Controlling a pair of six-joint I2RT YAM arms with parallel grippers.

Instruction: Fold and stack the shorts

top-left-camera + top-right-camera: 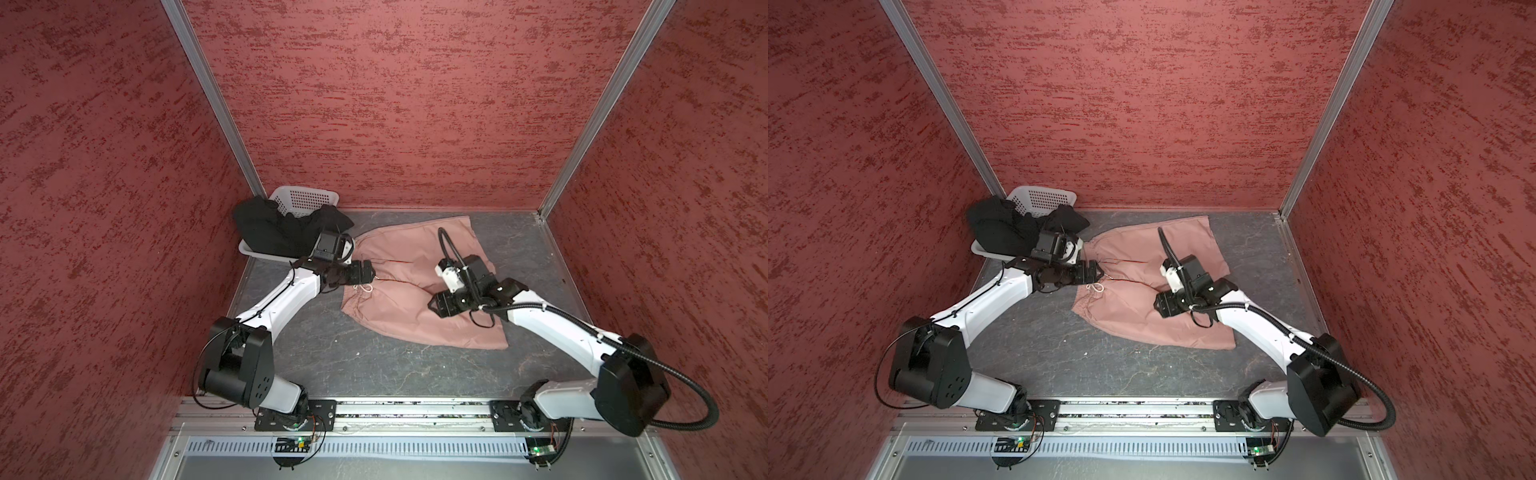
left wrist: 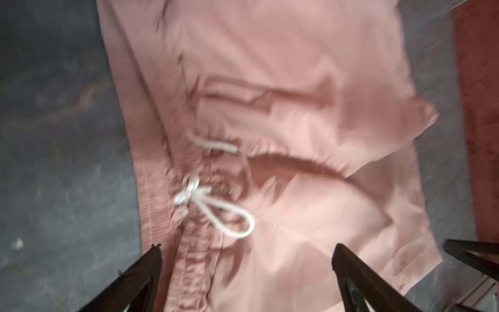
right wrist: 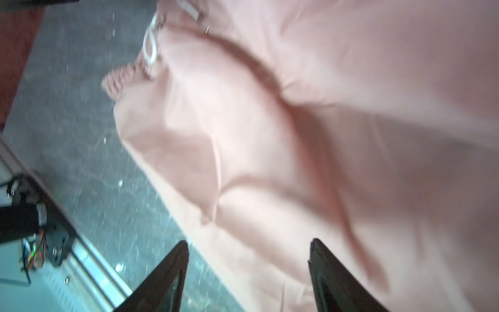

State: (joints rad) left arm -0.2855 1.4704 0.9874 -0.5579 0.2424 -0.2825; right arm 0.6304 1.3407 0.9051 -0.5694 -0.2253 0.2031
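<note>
The pink shorts [image 1: 395, 311] [image 1: 1125, 309] lie spread on the grey table in both top views, waistband to the left, with a white drawstring bow [image 2: 216, 213]. My left gripper [image 1: 372, 272] [image 2: 247, 247] hovers open over the waistband by the bow, one finger near the band's edge and nothing between its fingers. Open too, my right gripper [image 1: 430, 305] [image 3: 249, 241] stands over the crotch and near leg, with one fingertip [image 3: 181, 251] past the fabric's near edge. The black shorts [image 1: 266, 232] [image 1: 1000, 232] hang crumpled over the basket at the back left.
A white perforated basket [image 1: 305, 197] [image 1: 1042, 195] stands in the back left corner against the red walls. Grey tabletop [image 1: 353, 374] shows in front of the shorts. The arm bases sit on the metal rail [image 1: 415, 411] at the near edge.
</note>
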